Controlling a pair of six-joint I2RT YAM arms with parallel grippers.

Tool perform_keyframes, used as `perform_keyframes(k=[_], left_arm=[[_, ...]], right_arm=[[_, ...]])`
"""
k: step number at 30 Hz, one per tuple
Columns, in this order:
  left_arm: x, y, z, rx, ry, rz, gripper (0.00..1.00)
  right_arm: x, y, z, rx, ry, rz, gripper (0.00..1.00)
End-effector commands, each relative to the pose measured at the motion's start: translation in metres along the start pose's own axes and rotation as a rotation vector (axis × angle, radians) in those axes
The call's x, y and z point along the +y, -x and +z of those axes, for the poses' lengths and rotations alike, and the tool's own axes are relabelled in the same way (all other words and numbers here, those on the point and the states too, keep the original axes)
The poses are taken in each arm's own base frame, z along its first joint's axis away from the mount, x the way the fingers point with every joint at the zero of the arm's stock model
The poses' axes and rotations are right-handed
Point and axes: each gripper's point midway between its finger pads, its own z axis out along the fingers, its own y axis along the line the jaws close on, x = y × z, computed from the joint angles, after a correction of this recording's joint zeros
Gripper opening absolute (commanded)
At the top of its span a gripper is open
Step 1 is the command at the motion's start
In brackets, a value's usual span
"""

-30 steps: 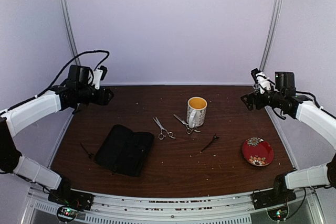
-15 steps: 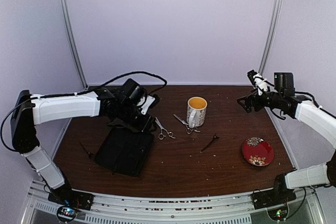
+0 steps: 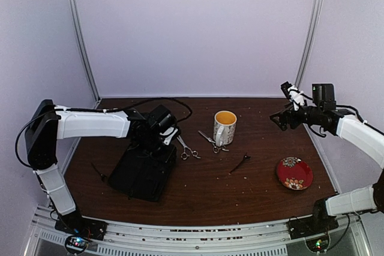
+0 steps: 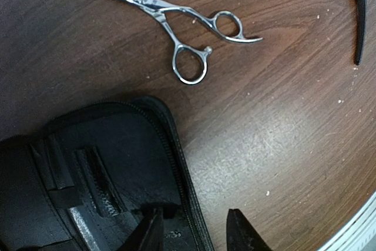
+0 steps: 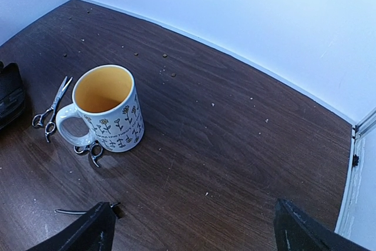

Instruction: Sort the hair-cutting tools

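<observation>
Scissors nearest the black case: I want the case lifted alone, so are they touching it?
Apart. The left wrist view shows a strip of bare table between the ring handles of the scissors and the rim of the black case.

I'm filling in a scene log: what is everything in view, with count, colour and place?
table: 1, dark brown wood, under everything
case: 1, black, open, left of centre
scissors: 2, silver, one just right of the case, the other at the mug's base
clips: 2, black, one in front of the mug, one left of the case
mug: 1, white patterned, yellow inside, centre back
plate: 1, red floral, near right
left gripper: 1, black fingers, open, over the case's right edge
right gripper: 1, black fingers, open, raised at far right
</observation>
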Motion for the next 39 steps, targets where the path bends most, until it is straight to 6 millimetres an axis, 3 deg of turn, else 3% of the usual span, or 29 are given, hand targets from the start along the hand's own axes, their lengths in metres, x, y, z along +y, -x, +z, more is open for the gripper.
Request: perform_keyframes(k=[1,15,21,24,27,31,39], left_arm=[[-0.004,-0.006,0.011,0.039,-0.02,-0.025,0.33],[-0.001,-0.016,0.032,0.098,-0.013,-0.023,0.27],[-0.004,-0.014,0.037,0.098,-0.022,-0.005,0.12],[-0.016,-0.01,0.033,0.084,-0.053,0.034,0.01],[-0.038,-0.01,0.029,0.073,-0.089,0.129,0.0],[-0.065,-0.03,0.033,0.109,-0.127,0.247,0.0],[-0.1,-0.096,0.031,0.256,-0.196,0.471,0.0]], right_arm=[[0.001,-0.005,0.002,0.013,0.018,-0.007,0.96],[0.006,-0.012,0.009,0.043,0.053,-0.01,0.94],[0.007,-0.012,0.009,0.043,0.056,-0.015,0.94],[0.007,-0.012,0.01,0.042,0.058,-0.016,0.94],[0.008,-0.014,0.011,0.049,0.065,-0.013,0.94],[0.009,-0.014,0.011,0.05,0.068,-0.013,0.93],[0.011,-0.016,0.012,0.053,0.076,-0.01,0.93]])
